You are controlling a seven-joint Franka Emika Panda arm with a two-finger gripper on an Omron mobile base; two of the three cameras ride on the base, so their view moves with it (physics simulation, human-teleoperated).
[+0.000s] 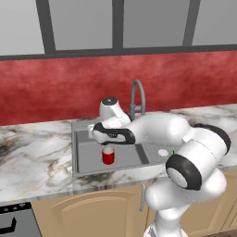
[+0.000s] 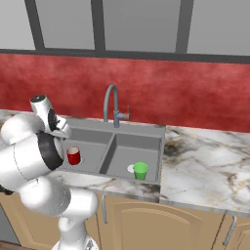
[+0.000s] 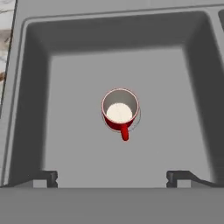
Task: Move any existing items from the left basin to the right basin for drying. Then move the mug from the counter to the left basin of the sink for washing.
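One red mug point(image 3: 120, 112) stands upright in the left basin point(image 3: 65, 144), right under the gripper point(image 3: 112, 177), whose fingers are spread wide. Lift straight up so nothing bumps it.

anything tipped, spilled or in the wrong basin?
Nothing stands out. The mug stands upright in the left basin, the green cup upright in the right basin, and the claw is open above the mug.

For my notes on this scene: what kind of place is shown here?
Most likely a kitchen: a double sink with a curved faucet, a marble counter over wooden cabinets, and a mug in the sink.
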